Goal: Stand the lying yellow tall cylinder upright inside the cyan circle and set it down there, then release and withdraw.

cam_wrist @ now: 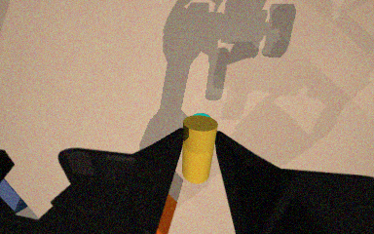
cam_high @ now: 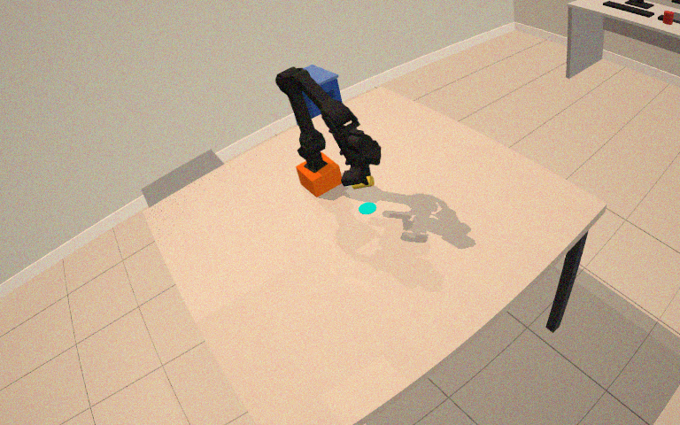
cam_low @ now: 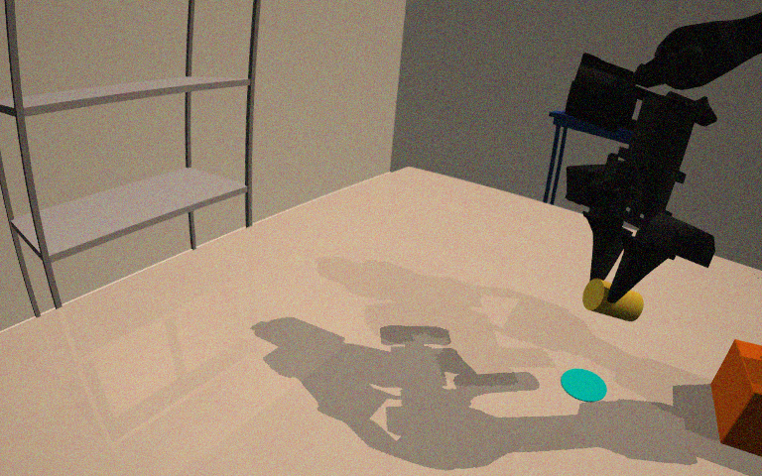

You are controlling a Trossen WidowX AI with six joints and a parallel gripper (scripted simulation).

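The yellow cylinder (cam_high: 369, 181) (cam_low: 626, 304) (cam_wrist: 197, 161) lies almost level, on its side, between the fingers, raised above the table. My gripper (cam_low: 604, 290) (cam_wrist: 199, 134) is shut on it, with one finger on each side and the fingers pointing down in the exterior view. In the top view the arm hides part of the cylinder. The cyan circle (cam_high: 367, 208) (cam_low: 583, 385) (cam_wrist: 202, 115) is flat on the table, with nothing standing in it. In the wrist view only its far edge shows past the cylinder's end.
The orange block (cam_high: 319, 186) (cam_low: 730, 387) (cam_wrist: 167, 214) under the arm's base is close to the circle. The arm's shadows fall across the table (cam_high: 281, 310) (cam_low: 269, 281). A grey shelf rack (cam_low: 140, 221) and a blue piece of furniture (cam_high: 326, 74) are beyond the table.
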